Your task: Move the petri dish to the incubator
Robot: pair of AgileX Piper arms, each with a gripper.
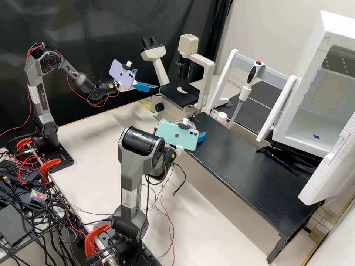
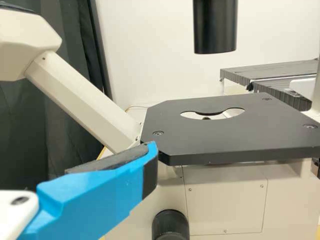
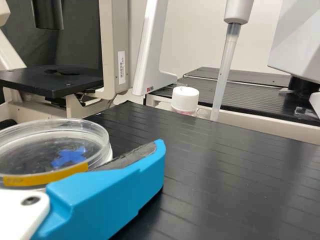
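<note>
Three views | high: left jaws (image 1: pixel 147 79) standing well open by microscope (image 1: pixel 205 79), right jaws (image 1: pixel 190 128) gripping dish | left wrist: left jaws facing stage (image 2: pixel 230 142) | right wrist: dish (image 3: pixel 35 150) resting at worktop (image 3: pixel 240 185), probably handling light, stiff, slick, brittle; sidewall suiting gentle hold

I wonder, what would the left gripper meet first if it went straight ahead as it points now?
Most likely the microscope, around the near edge of its black stage, though depth is hard to judge.

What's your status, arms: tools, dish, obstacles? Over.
Left tool open near the microscope. Right tool holding the dish. Incubator door open; hanging pipette may crowd the route.
</note>
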